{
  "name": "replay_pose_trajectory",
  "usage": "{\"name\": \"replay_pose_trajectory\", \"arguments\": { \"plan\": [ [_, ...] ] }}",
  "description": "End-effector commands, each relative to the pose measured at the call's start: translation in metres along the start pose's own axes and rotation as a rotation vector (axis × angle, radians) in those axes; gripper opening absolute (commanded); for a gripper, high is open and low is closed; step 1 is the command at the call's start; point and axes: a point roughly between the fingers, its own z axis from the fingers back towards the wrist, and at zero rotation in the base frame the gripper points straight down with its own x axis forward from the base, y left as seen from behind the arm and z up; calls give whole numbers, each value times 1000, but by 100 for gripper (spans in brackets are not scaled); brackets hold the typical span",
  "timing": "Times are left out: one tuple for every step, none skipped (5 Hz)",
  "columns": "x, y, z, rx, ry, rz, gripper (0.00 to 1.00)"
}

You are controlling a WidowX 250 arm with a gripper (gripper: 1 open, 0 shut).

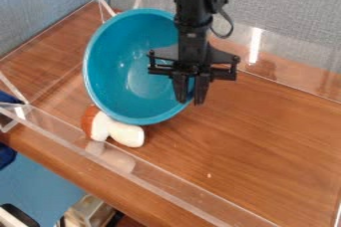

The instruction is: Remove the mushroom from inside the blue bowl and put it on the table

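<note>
Mushroom (114,128) already out on table (253,141) beside tilted blue bowl (127,67); gripper (193,94) apparently clamped on bowl rim, release remaining.

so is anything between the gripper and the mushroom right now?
Yes: the tilted blue bowl. The gripper is at the bowl's right rim, apparently clamped on it; the mushroom lies on the table under the bowl's lower left edge.
</note>
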Motion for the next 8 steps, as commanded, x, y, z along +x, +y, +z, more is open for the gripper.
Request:
{"name": "replay_pose_trajectory", "arguments": {
  "plan": [
    [-5, 9, 19, -24, -40, 33, 0],
    [-15, 17, 22, -24, -29, 74, 0],
    [-2, 33, 34, -29, -30, 204, 0],
    [5, 35, 39, -32, -14, 246, 0],
    [-1, 15, 36, -25, -4, 347, 0],
    [-6, -2, 26, -12, 2, 463, 0],
    [-18, 4, 18, -15, -6, 477, 100],
    [-28, 11, 7, -19, -12, 515, 100]
  ]
}}
